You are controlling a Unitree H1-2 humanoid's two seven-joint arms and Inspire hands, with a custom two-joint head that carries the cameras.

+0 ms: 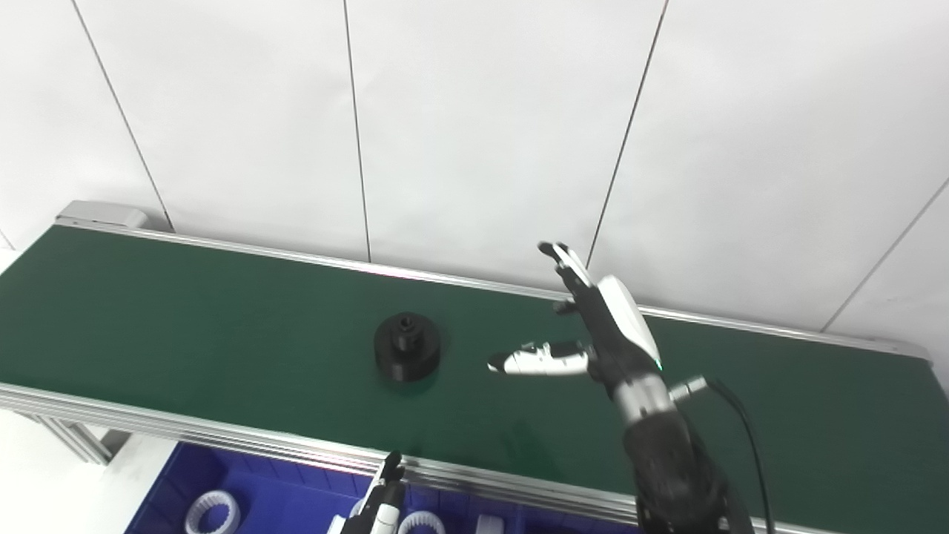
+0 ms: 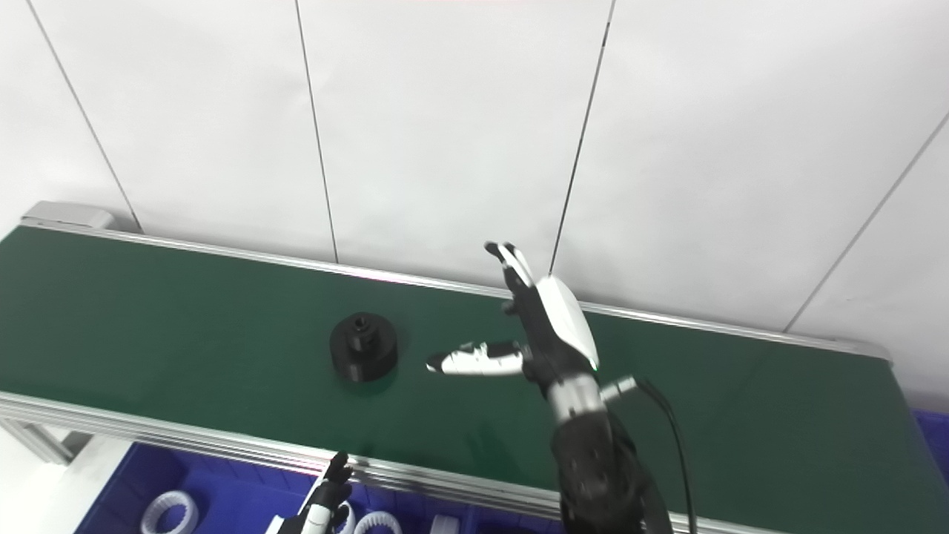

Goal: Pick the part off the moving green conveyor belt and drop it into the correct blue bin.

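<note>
Right hand (image 1: 593, 334) raised, fingers spread; left hand (image 1: 378, 504) low, barely visible, state unclear.

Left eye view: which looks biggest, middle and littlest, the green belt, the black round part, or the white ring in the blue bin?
1. Green belt, biggest by far.
2. Black round part.
3. White ring in the blue bin, a bit smaller-looking, though it is close, and the ring sits nearer the camera.

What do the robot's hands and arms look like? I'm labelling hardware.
The right hand has a glossy white back shell, black fingers with white segments, a silver wrist cuff, a black forearm and a trailing black cable. The left hand, barely visible, is also black and white.
</note>
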